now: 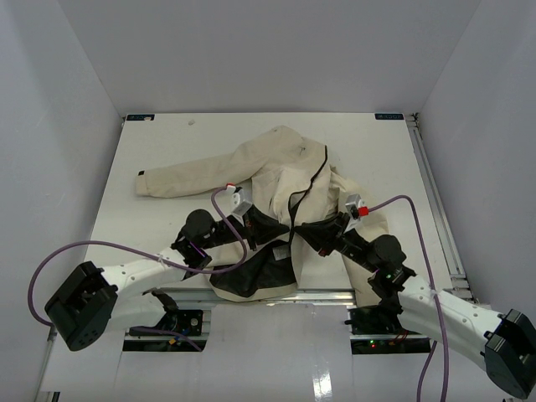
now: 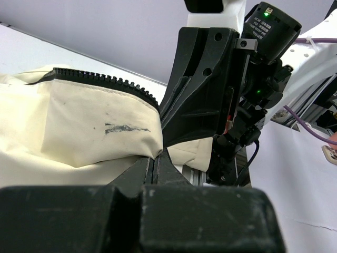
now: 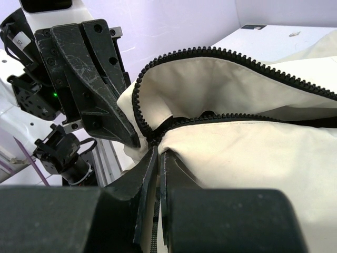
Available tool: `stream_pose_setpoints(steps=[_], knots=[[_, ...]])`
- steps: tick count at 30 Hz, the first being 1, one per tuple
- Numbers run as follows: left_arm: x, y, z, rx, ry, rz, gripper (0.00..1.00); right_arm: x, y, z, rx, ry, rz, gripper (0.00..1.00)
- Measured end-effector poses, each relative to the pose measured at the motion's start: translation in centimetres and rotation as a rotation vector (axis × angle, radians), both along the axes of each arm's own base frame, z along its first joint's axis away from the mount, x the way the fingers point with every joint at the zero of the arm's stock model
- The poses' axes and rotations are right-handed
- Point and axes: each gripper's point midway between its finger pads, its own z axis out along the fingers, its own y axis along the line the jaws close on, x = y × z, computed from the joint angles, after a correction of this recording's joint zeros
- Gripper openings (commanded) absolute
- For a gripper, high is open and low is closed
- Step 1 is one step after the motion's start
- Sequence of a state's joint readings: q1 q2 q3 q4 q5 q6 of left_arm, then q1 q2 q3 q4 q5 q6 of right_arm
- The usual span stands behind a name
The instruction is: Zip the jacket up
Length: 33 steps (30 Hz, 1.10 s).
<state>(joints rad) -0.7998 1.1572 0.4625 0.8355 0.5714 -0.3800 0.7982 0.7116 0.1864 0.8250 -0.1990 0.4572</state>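
A: Where's the cream-beige long-sleeved fabric jacket (image 1: 276, 180)?
B: Middle of the white table (image 1: 167, 142), collar at the far side, one sleeve (image 1: 184, 177) stretched out left. The hem hangs over the near edge onto the aluminium rail (image 1: 322, 295). The front is open, with black lining (image 1: 251, 272) showing low down.
A: And the left gripper (image 2: 155, 162)?
B: Fingers pressed together, pinching cream fabric just under the black zipper teeth (image 2: 105, 79). There's a grey smudge (image 2: 124, 127) on that panel.
A: And the right gripper (image 3: 159, 158)?
B: Clamped the same way, on fabric at the other zipper edge. The toothed edges meet near its tips and gape apart beyond.
A: Anything in the way?
B: The grippers sit just beside each other, and each one's black finger blocks part of the other's wrist view. Purple cables (image 1: 100, 245) loop beside both arms, and one curls over the jacket near the left wrist.
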Motion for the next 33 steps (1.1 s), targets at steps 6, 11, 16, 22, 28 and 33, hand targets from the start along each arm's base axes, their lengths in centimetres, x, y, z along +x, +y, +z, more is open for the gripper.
stream_pose_setpoints(steps=[6, 11, 16, 22, 28, 33], knots=[[0.2, -0.4, 0.0, 0.03, 0.015, -0.011, 0.0, 0.3, -0.4, 0.1, -0.013, -0.024, -0.026, 0.08], [0.2, -0.7, 0.2, 0.042, 0.024, -0.026, 0.0, 0.2, -0.7, 0.3, -0.022, -0.056, -0.038, 0.08], [0.0, -1.1, 0.6, 0.047, 0.029, -0.056, 0.0, 0.0, -1.2, 0.7, -0.016, -0.082, -0.051, 0.08], [-0.1, -1.3, 0.4, 0.053, 0.042, -0.075, 0.0, 0.0, -1.4, 0.6, -0.022, -0.097, -0.057, 0.08], [-0.3, -1.3, 0.5, 0.05, 0.045, -0.091, 0.0, -0.1, -1.5, 0.9, -0.022, -0.114, -0.064, 0.08], [-0.5, -1.4, 0.6, 0.046, 0.047, -0.105, 0.0, -0.1, -1.6, 1.0, -0.022, -0.125, -0.064, 0.08]])
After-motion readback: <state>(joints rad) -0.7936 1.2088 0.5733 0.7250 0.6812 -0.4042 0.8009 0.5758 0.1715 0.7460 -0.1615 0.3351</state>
